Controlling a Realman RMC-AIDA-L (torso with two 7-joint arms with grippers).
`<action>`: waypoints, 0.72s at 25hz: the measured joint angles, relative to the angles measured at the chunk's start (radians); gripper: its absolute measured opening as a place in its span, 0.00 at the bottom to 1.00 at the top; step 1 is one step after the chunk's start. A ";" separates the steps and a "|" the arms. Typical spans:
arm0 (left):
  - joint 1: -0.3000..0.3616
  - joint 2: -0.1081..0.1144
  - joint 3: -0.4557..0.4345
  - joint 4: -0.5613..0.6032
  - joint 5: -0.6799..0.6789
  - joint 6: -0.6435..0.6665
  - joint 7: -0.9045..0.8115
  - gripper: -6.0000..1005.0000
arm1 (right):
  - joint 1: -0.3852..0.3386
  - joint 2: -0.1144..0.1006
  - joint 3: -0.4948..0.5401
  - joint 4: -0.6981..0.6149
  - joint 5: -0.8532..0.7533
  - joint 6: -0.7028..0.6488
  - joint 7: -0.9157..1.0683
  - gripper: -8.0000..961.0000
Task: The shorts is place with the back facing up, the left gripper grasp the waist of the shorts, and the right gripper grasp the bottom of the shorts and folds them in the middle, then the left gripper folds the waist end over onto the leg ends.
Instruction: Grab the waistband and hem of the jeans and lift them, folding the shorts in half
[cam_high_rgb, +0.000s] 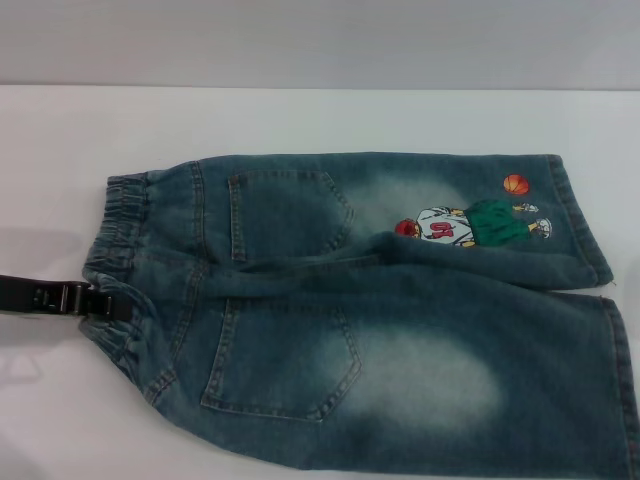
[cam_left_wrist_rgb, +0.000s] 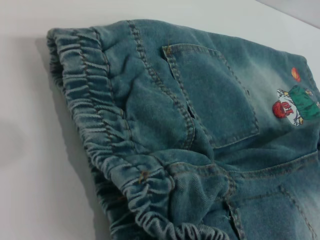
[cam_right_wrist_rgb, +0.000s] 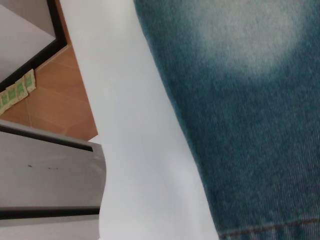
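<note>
Lying in the head view: the shorts (cam_high_rgb: 400, 310) spread flat, back side up, across the white tabletop (cam_high_rgb: 320, 120), filling the middle and lower right of the frame.
Waist in the head view: the waist of the shorts (cam_high_rgb: 118, 265), a gathered elastic band, runs down the left side of the garment.
Pockets in the head view: two patch back pockets, one in the upper middle (cam_high_rgb: 285, 215) and one in the lower middle (cam_high_rgb: 285, 360).
Print in the head view: the cartoon basketball player (cam_high_rgb: 470, 225) lies on the upper leg at right of centre, an orange ball (cam_high_rgb: 515, 184) just above it.
Leg ends in the head view: the upper hem (cam_high_rgb: 580, 220) sits at the right; the lower hem shows just inside the right edge.
Left claw in the head view: the left gripper (cam_high_rgb: 105, 303) reaches in from the left edge at mid-height, its black tip touching the waistband; whether its fingers are spread or pinching cannot be told.
Left wrist view: the ruffled waistband (cam_left_wrist_rgb: 95, 125) runs from upper left to lower centre, one pocket (cam_left_wrist_rgb: 215, 95) sits at centre, the print (cam_left_wrist_rgb: 295, 102) at the right edge; no claw fingers show.
Right wrist view: faded denim fills the right half, a stitched hem (cam_right_wrist_rgb: 270, 231) at the lower right, the white tabletop (cam_right_wrist_rgb: 140, 150) beside it, and brown floor (cam_right_wrist_rgb: 55, 95) at the upper left.
Right claw: out of sight in every view.
</note>
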 joint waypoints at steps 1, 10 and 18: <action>0.000 0.000 0.000 0.000 0.000 0.000 0.000 0.07 | 0.002 0.002 0.000 0.000 0.000 0.000 0.000 0.83; 0.000 0.002 0.000 0.000 -0.001 -0.001 -0.004 0.07 | 0.009 0.007 -0.012 -0.024 -0.005 -0.023 0.005 0.83; -0.001 0.004 0.000 0.000 -0.001 -0.002 -0.005 0.07 | 0.004 0.015 -0.022 -0.037 -0.024 -0.053 0.009 0.83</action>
